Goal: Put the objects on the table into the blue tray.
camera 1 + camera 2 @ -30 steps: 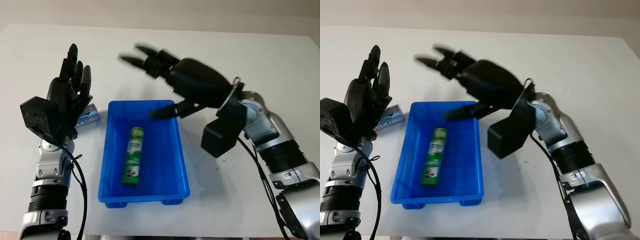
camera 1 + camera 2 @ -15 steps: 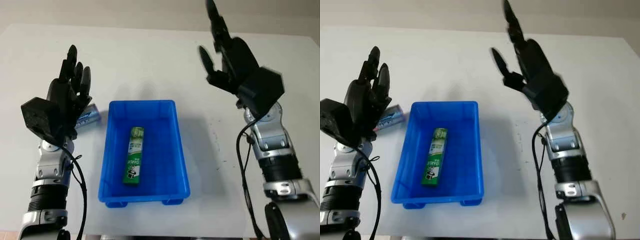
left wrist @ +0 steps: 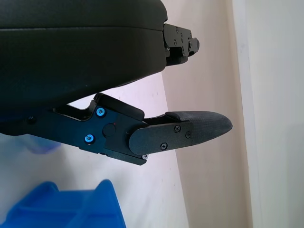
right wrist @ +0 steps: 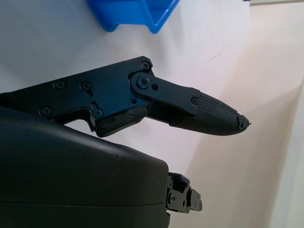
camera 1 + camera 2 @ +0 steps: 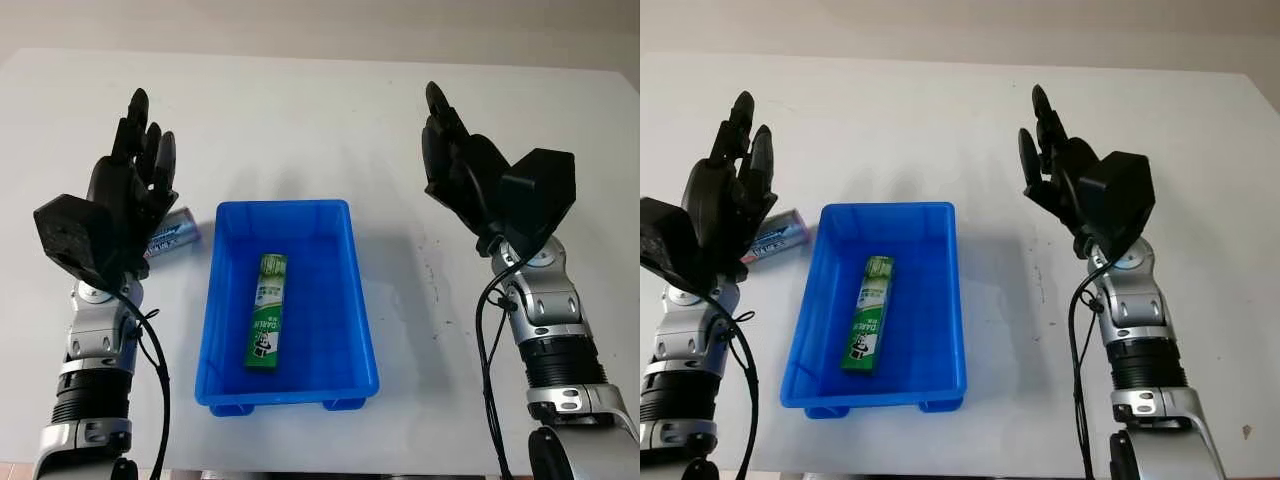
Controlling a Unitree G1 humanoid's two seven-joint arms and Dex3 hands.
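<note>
Fingers on both hands point level toward the table's far side, uncurled and holding nothing. From the left eye view, the left hand (image 5: 125,200) is raised above the table's left side, open, just left of the blue tray (image 5: 225,300), and partly covers a silvery-blue tube (image 5: 175,232) lying on the white table (image 5: 300,120) beside the tray's far left corner. The right hand (image 5: 465,180) is open too, held up well to the right of the tray. A green tube (image 5: 266,310) lies lengthwise on the tray floor. From the right eye view, the layout is the same. In the left wrist view, one finger (image 3: 190,133) juts straight from the black shell, with a blue tray corner nearby. In the right wrist view, one straight finger (image 4: 209,116) extends over the white table, the tray edge beyond it.
</note>
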